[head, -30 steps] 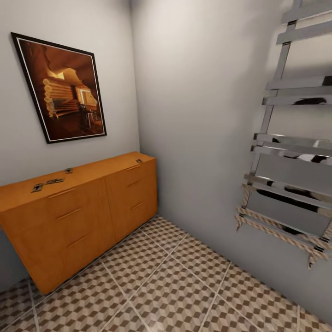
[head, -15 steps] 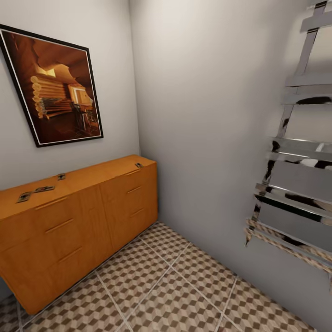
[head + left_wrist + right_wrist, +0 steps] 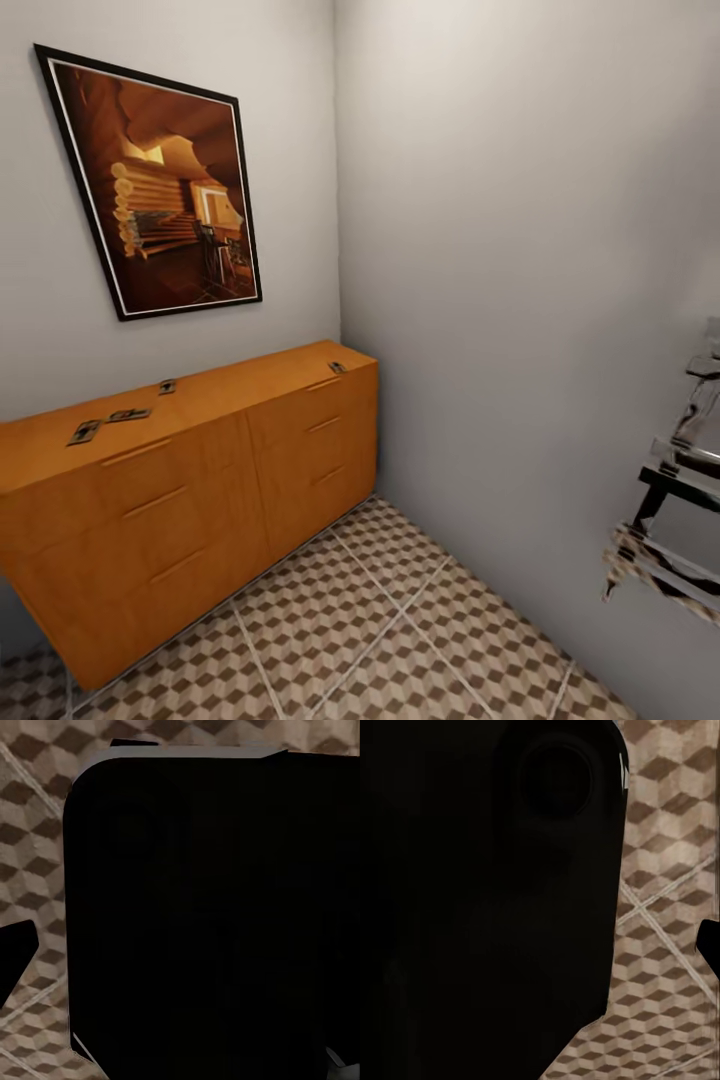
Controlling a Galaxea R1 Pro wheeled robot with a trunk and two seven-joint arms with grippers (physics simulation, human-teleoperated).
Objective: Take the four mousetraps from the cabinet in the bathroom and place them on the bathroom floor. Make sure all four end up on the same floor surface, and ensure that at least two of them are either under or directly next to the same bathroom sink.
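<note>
**Traps on the cabinet top, off to the left, out of reach**

Head view: orange-brown cabinet (image 3: pixel 190 490) along the left wall, under a framed picture (image 3: pixel 160 180). Four traps lying flat on its top: two close together near the left end (image 3: pixel 85 432) (image 3: pixel 130 414), one a little farther along (image 3: pixel 167 386), the last well apart at the far right corner (image 3: pixel 338 368). Long axes hard to read at this size; the leftmost pair seem to run roughly along the cabinet's length. Patterned floor (image 3: pixel 380 640) between cabinet and the bare grey right-hand wall; chrome rack (image 3: pixel 670 520) at the right edge. Judging by this, cabinet ahead and to the left, so the left arm the likelier one for the nearer pair, after a closer approach.

Left wrist view: mostly a dark housing close to the lens, cube-tile floor at the edges. Fingers spread or pressed together: cannot tell.

Right wrist view: much the same, dark bulk and floor tiles beside it. State of the fingers again impossible to tell. No traps or cabinet here, unlike the head view.
</note>
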